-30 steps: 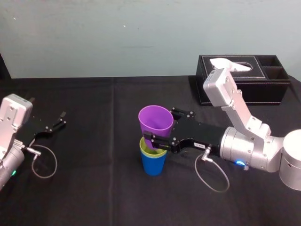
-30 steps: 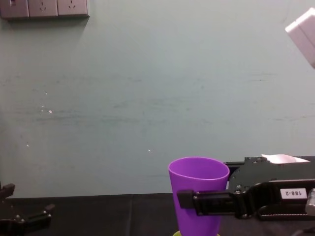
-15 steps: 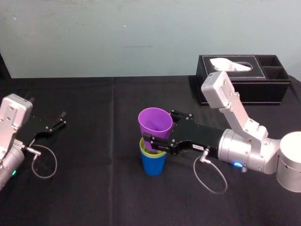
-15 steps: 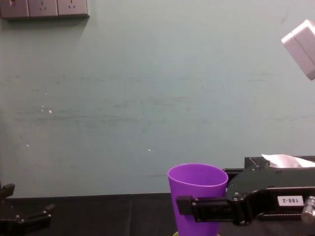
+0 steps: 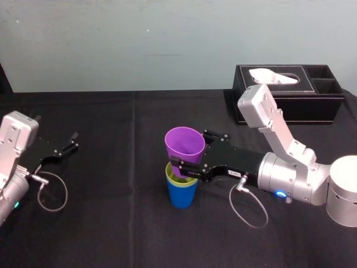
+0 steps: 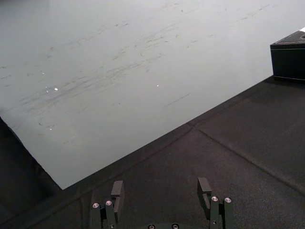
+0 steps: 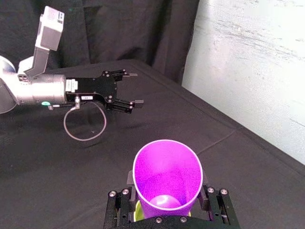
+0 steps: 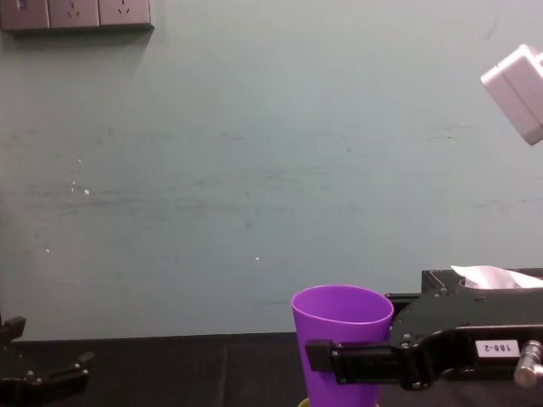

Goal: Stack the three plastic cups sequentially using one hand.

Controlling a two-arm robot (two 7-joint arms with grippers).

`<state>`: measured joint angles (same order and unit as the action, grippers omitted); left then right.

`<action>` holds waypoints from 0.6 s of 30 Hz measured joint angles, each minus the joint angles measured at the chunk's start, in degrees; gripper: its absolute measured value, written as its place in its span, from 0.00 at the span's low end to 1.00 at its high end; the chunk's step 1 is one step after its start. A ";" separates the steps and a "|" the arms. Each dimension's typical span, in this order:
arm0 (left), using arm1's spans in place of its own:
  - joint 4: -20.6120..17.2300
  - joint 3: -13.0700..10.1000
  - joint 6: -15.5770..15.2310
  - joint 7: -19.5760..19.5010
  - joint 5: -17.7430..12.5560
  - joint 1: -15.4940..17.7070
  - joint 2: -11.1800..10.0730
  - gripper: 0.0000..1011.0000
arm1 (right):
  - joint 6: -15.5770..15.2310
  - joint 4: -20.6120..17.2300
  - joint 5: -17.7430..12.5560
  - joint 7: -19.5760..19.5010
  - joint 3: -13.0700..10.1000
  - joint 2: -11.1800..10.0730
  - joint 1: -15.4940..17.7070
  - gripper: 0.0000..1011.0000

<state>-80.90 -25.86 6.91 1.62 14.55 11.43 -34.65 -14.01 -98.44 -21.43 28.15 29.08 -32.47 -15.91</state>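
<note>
two cups already nest on the surface (image 5: 111, 223) in the head view, the yellow-green cup (image 5: 174, 178) inside the blue cup (image 5: 182, 196). the purple cup (image 5: 185, 145) hangs at their rim, so seating and release seem left. right wrist view: the right claw (image 7: 167, 212) is clamped on the purple cup's lower wall. left wrist view: the left claw (image 6: 161, 191) sits parked, wide open, empty.

The blue cup (image 5: 182, 196) and green cup (image 5: 179, 180) block mid-tabletop (image 5: 111, 223), with the purple cup (image 5: 185, 146) above them, gripped by the right claw (image 5: 189, 148). From there, its arm fills 3 to 4 o'clock, the box (image 5: 287, 96) stands at 2, and the left claw (image 5: 71, 142) sits at 9. Cloth at 12, 6 and 7 lies open.
</note>
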 joint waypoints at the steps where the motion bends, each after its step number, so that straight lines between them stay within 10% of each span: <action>1: 0.00 0.00 0.00 0.00 0.00 0.00 0.00 1.00 | 0.00 0.05 0.04 0.00 0.01 0.04 -0.03 0.72; 18: 0.00 0.00 0.00 0.00 0.00 0.00 0.00 1.00 | -0.04 2.65 0.34 0.53 0.66 1.35 -1.31 0.72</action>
<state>-80.90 -25.86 6.91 1.62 14.55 11.43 -34.65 -14.06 -95.79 -21.09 28.67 29.74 -31.12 -17.22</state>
